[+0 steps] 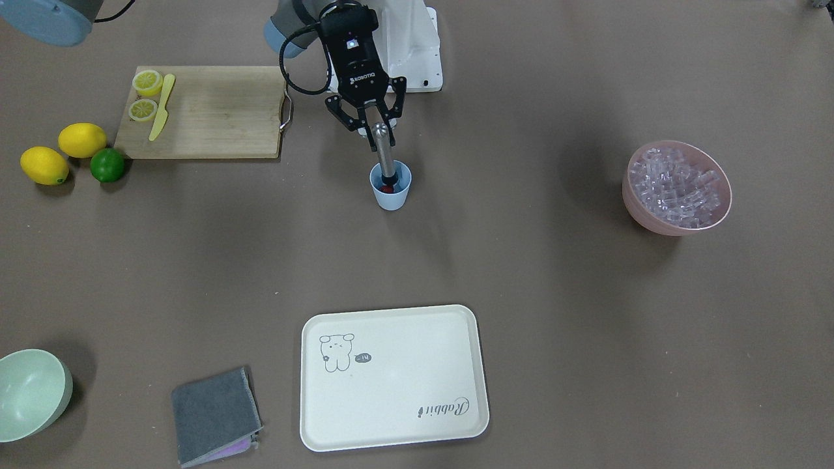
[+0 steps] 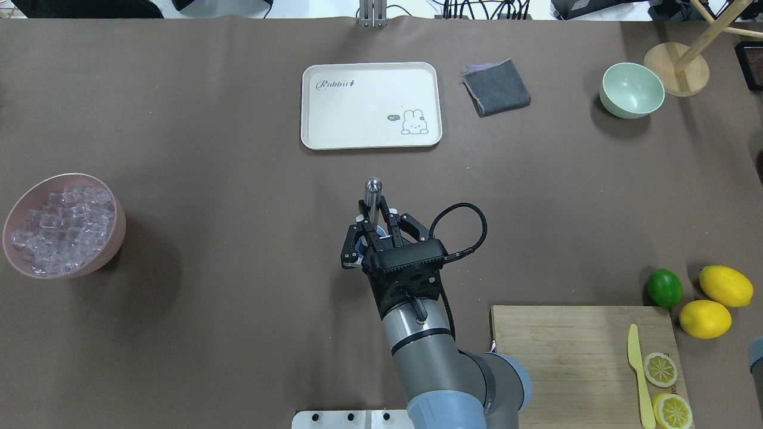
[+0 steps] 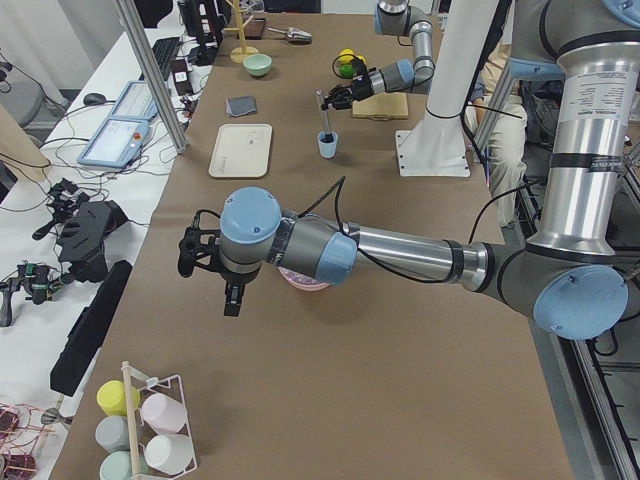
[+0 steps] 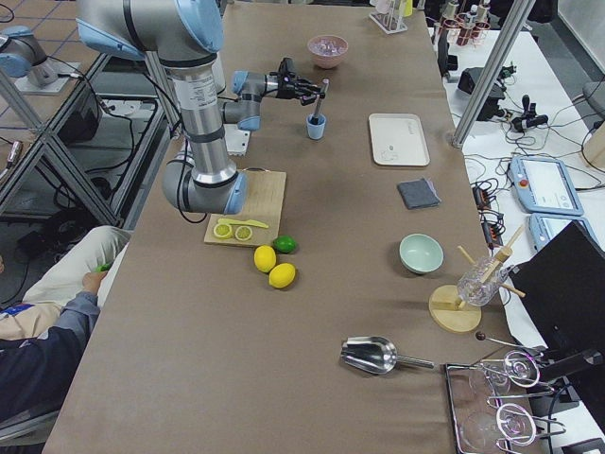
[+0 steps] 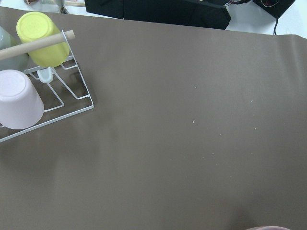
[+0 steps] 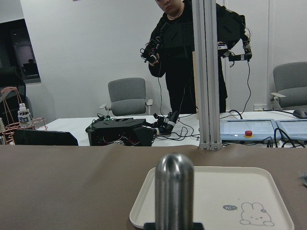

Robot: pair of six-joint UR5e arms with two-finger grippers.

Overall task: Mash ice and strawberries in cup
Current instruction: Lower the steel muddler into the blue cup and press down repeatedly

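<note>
The right gripper grasps a steel muddler that stands nearly upright in the cup, with 1 strawberry at its tip. The ice fills the pink bowl, well apart. The left gripper is open.

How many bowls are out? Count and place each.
2. The pink bowl, full of ice, sits on the robot's left; the empty pale green bowl sits far right, past the grey cloth. None looks hidden.
</note>
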